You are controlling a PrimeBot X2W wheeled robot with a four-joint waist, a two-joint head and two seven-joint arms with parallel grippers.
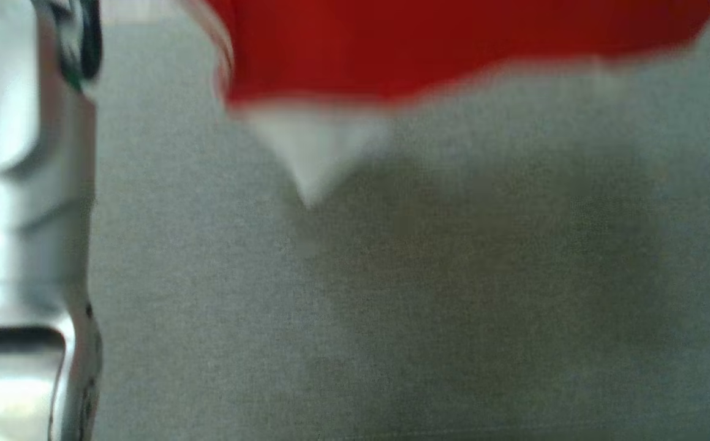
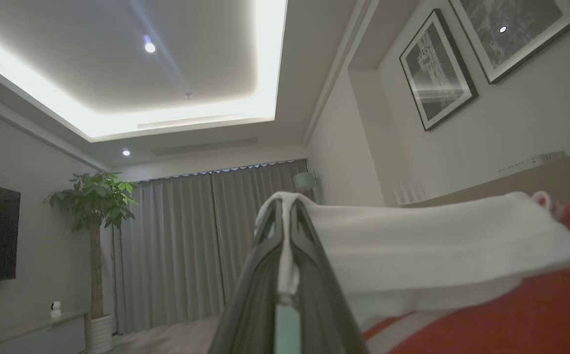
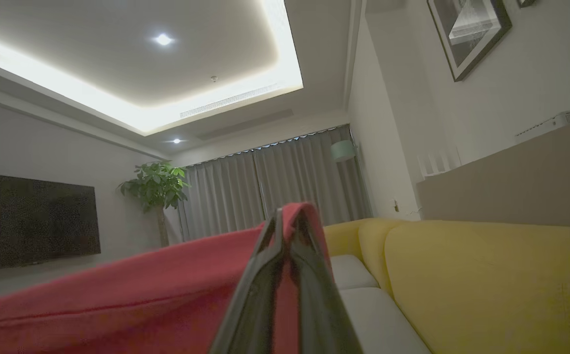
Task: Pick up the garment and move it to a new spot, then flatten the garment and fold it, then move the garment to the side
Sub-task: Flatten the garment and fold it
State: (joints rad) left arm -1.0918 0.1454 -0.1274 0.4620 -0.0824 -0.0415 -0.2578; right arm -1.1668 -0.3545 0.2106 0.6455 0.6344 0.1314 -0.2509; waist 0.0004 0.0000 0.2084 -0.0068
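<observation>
**Red-and-white garment held up between both grippers, above the grey surface.**

The garment (image 1: 453, 49) spans the top of the head view, blurred, red with a white corner pointing down over the grey surface (image 1: 207, 306). It seems clear of that surface, though the blur makes this hard to judge. In the left wrist view the left gripper (image 2: 288, 206) has its fingers pressed together on a white hem, and the cloth runs off right into red. In the right wrist view the right gripper (image 3: 288, 216) is pinched on a red edge that drapes leftward, with a yellow sofa (image 3: 486, 285) beyond. A pale forearm (image 1: 18, 214) stands at the head view's left edge.
</observation>
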